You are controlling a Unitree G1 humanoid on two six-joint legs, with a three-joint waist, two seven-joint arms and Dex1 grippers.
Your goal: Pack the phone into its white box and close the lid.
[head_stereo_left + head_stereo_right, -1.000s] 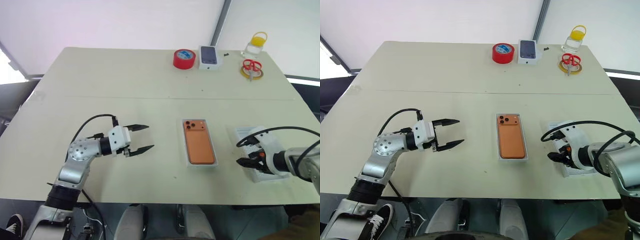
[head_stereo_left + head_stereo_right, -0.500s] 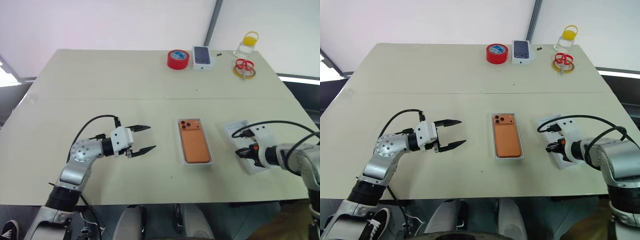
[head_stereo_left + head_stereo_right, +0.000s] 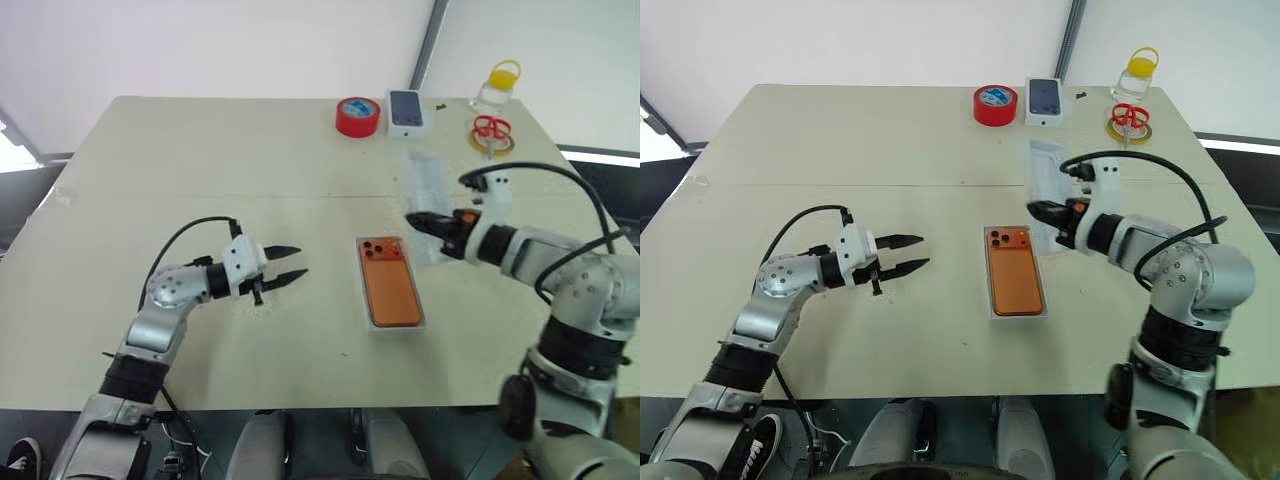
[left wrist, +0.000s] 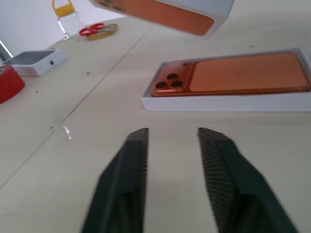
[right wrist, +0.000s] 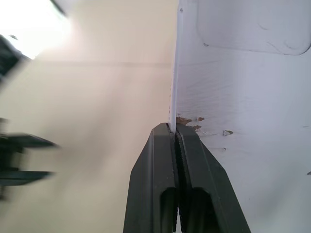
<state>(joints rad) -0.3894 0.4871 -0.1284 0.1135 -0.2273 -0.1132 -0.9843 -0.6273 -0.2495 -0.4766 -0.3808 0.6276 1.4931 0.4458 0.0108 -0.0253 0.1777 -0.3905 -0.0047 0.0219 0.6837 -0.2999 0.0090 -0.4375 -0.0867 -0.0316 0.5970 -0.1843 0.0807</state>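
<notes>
The orange phone (image 3: 390, 288) lies camera side up in the white box (image 4: 218, 103) at the table's middle. My right gripper (image 3: 412, 221) is shut on the rim of the white lid (image 3: 424, 185). It holds the lid tilted in the air just right of and beyond the box. In the right wrist view both fingertips (image 5: 165, 133) pinch the lid's edge (image 5: 243, 73). My left gripper (image 3: 298, 260) hovers level to the left of the box and points at it. Its fingers stand a little apart with nothing between them. The left wrist view shows the lid (image 4: 214, 12) above the phone (image 4: 243, 77).
At the table's far edge stand a red tape roll (image 3: 358, 116), a small white box with a phone picture (image 3: 406, 108), red scissors on a yellow tape ring (image 3: 490, 132) and a bottle with a yellow cap (image 3: 497, 88).
My right gripper has lifted the lid off the table at the right and swung it up and left toward the box. The left gripper's fingers have drawn closer together.
</notes>
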